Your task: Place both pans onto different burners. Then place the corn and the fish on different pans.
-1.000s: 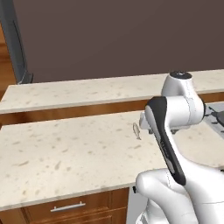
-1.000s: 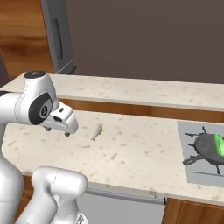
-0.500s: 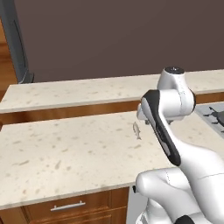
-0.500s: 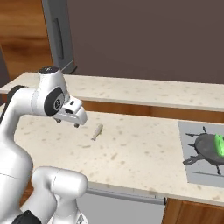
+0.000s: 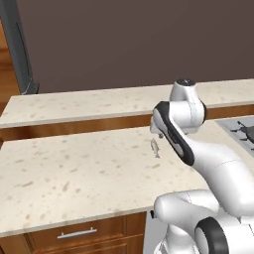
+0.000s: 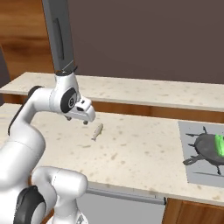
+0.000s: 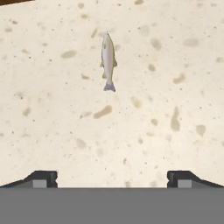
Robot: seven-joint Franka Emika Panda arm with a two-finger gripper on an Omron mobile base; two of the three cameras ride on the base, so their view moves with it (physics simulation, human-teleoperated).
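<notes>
The fish [image 7: 108, 61], small, slim and silver-grey, lies flat on the speckled counter, tail toward 6 o'clock in the hand view. On the grey hob [image 6: 189, 168] at 3 o'clock in the right base view, a dark pan [image 6: 205, 145] sits on a burner, the bright green corn [image 6: 219, 144] inside it.

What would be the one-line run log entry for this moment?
hand: open, empty, above counter | fish: flat on counter, ahead of fingertips, not touched | corn: in pan on hob | step: approach fish
</notes>
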